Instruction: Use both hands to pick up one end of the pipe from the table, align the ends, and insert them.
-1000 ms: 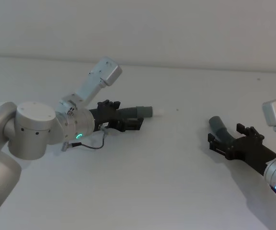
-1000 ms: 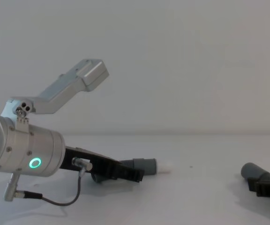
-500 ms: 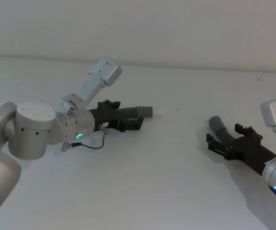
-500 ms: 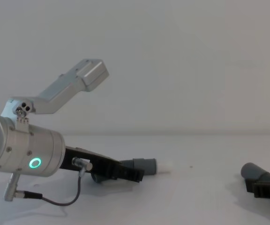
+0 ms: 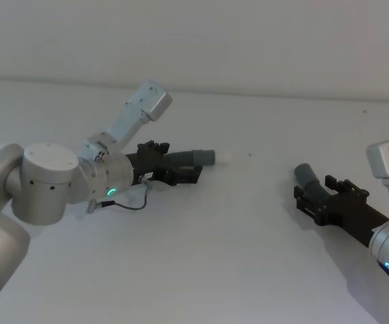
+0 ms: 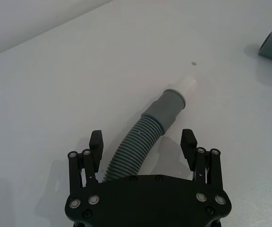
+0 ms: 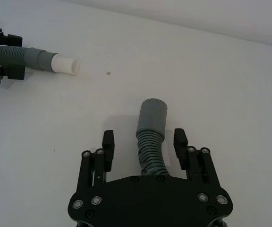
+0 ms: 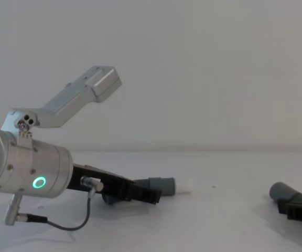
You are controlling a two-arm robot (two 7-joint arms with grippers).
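The pipe lies on the white table (image 5: 235,256) in two pieces. The left piece (image 6: 136,144) ends in a grey cuff (image 5: 201,157) with a white tip (image 5: 223,156) pointing right. My left gripper (image 6: 142,144) is open, one finger on each side of its corrugated part, low by the table (image 8: 140,194). The right piece (image 7: 150,146) ends in a plain grey open cuff (image 5: 304,174) pointing up and left. My right gripper (image 7: 144,142) is also open and straddles that hose just behind the cuff (image 8: 282,191), with gaps on both sides.
A wide bare stretch of table separates the two ends (image 5: 262,169). A small dark speck (image 7: 108,73) lies near the white tip. A plain wall stands behind the table's far edge (image 5: 248,94).
The right gripper has shifted slightly around its hose piece, first forward and then back. The left arm and both pipe pieces have stayed put.
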